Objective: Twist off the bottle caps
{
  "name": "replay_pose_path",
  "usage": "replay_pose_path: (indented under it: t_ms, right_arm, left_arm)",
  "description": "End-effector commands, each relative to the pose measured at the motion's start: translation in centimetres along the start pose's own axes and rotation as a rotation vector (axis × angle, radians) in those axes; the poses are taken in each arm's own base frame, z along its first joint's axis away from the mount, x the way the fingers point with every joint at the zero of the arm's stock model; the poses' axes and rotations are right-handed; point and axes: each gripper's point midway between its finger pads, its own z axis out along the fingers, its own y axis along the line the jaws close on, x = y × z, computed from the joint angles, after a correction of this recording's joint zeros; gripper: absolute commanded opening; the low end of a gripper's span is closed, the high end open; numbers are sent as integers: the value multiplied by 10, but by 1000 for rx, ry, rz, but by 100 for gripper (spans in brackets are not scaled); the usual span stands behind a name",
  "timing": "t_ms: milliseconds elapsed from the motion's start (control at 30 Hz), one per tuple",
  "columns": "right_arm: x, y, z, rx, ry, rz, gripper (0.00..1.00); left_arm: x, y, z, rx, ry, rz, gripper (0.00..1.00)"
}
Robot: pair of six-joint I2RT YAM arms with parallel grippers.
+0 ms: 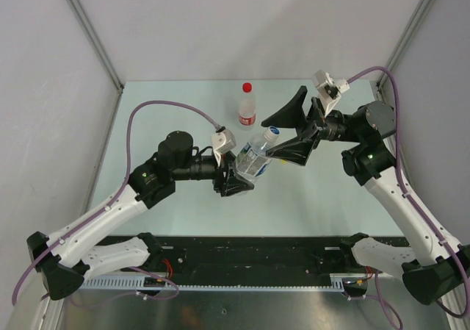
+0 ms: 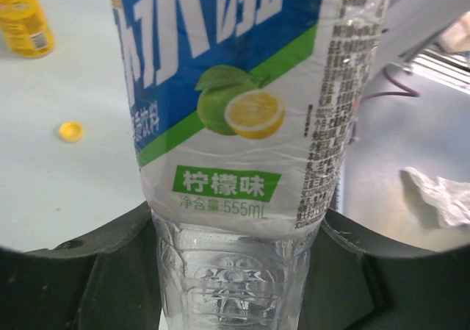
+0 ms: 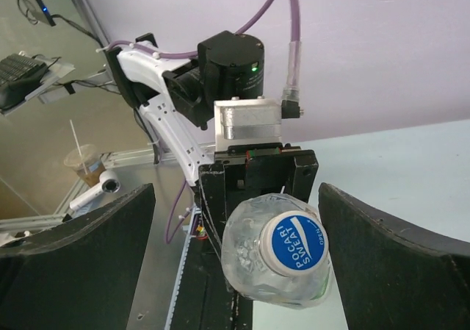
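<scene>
Left gripper [image 1: 236, 177] clamps bottle [image 1: 254, 158]; cap [image 3: 297, 245] sits inside wide-spread right gripper [image 1: 269, 135].

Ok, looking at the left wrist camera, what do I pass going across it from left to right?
yellow-orange bottle → loose yellow cap → blue-white label bottle → crumpled white scrap

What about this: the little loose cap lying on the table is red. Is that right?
Not quite. The loose cap lying on the table is yellow, not red, as the left wrist view shows. The red cap is on a standing bottle.
</scene>
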Motion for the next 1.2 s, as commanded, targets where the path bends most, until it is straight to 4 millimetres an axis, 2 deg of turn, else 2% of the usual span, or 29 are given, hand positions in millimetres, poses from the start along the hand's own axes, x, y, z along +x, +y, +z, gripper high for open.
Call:
replay_pose_path:
  t_ms: [0, 100, 233, 400, 600, 800, 1000, 1167]
  right_arm:
    - [-17, -2, -4, 46, -53, -22, 97]
    - [-21, -16, -8, 105, -75, 17, 97]
    - [-23, -45, -19, 201, -108, 108, 99]
    - [-16, -84, -36, 317, -127, 271, 99]
    - [7, -118, -46, 433, -110, 396, 99]
    - [36, -144, -52, 522, -73, 505, 99]
    - [74, -168, -61, 626, -17, 658, 99]
    - [99, -176, -61, 644, 36, 734, 99]
  left_arm:
    - [-1, 35, -5, -198, -4, 49, 11]
    - [3, 54, -11, -321, 17, 65, 8]
    - [6, 74, -19, -496, 47, 124, 8]
    - [11, 95, -33, -710, 91, 197, 8]
    - [21, 115, -47, -962, 191, 301, 10]
    - [40, 133, -48, -1129, 353, 408, 8]
    - [43, 135, -41, -1145, 387, 430, 7]
    - [41, 135, -39, -1140, 385, 429, 7]
